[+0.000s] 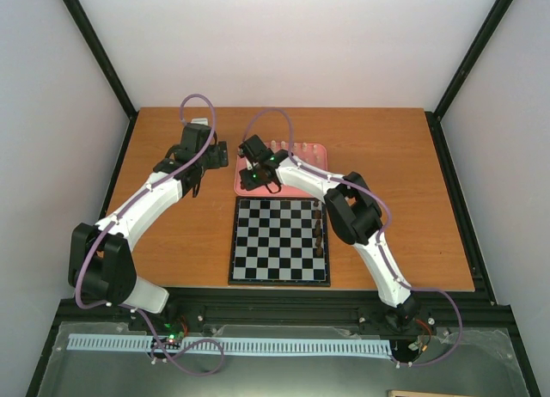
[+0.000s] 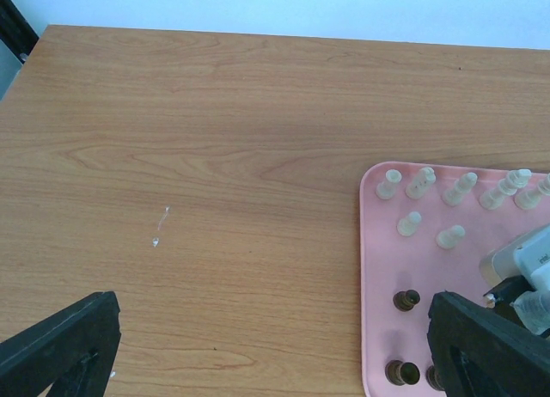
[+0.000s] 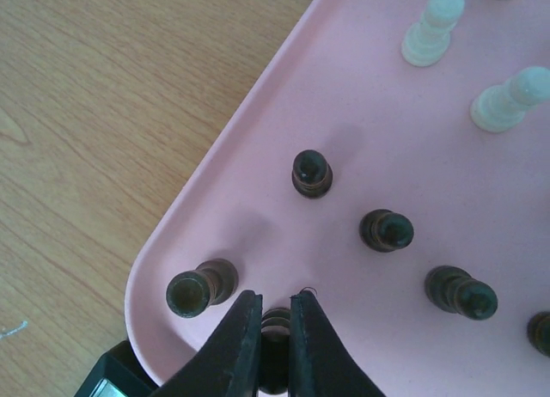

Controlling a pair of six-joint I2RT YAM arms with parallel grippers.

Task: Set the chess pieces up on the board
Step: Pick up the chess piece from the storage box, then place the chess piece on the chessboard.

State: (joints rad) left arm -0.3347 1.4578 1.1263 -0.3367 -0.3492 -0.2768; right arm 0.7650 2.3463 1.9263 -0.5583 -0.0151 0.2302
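a wooden table [image 1: 404, 199] holds a checkered board [image 1: 266, 242] near the arms' bases and a pink tray [image 1: 316, 149] just beyond it. the left gripper [image 2: 273, 315] hangs over bare wood beside the tray, fingers spread wide and empty, while the right gripper [image 3: 275, 301] is clenched on one dark piece [image 3: 275, 328] near a corner of the tray. other dark pieces [image 3: 311, 174] stand close around it, cream pieces [image 2: 460, 189] stand farther along the tray, and a line of dark board pieces [image 1: 320, 229] runs down the board's right edge.
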